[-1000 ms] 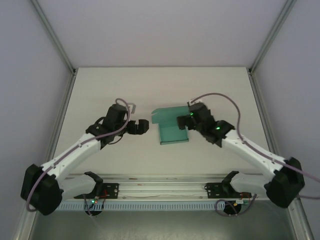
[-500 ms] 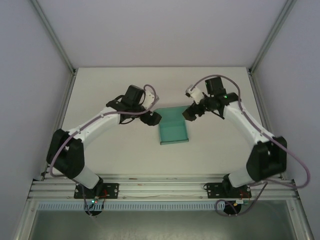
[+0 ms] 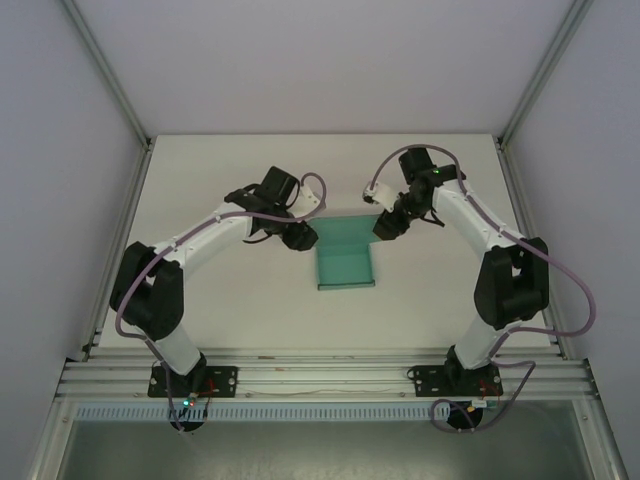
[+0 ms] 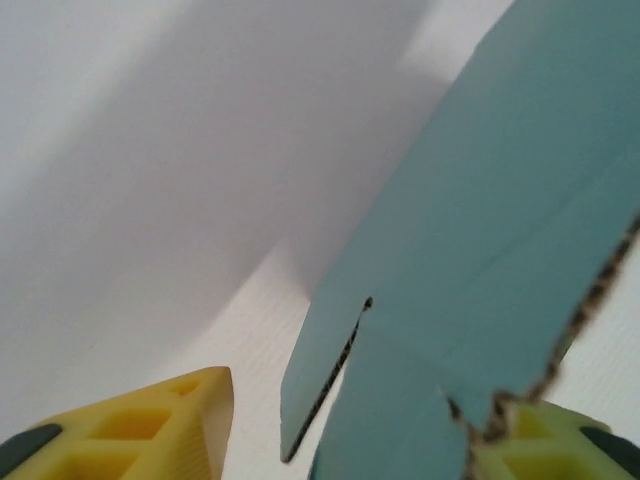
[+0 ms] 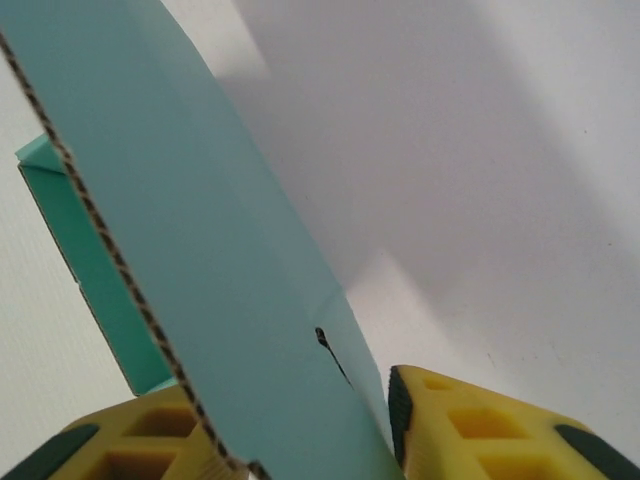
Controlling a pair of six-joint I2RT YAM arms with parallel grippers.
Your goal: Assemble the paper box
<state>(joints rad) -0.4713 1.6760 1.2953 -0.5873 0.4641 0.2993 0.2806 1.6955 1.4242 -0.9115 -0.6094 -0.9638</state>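
Note:
The teal paper box [image 3: 345, 262] lies at the middle of the table, its back panel raised. My left gripper [image 3: 300, 238] is at its back left corner and my right gripper [image 3: 386, 226] at its back right corner. In the left wrist view teal flaps [image 4: 500, 200] stand between the yellow fingers [image 4: 150, 430], resting against the right one with a wide gap to the left one. In the right wrist view the card panel [image 5: 200, 220] crosses my right gripper [image 5: 290, 400], lying on the left finger [image 5: 130, 430], with the right pad [image 5: 400, 410] close beside it.
The white table [image 3: 220, 320] is ringed by an aluminium frame, with posts [image 3: 110, 70] at the back left and back right. A rail [image 3: 320, 375] carrying both arm bases runs along the near edge.
Both arms have reached away from the near edge to the box's back corners. Both pairs of jaws have narrowed from wide open to straddling the card.

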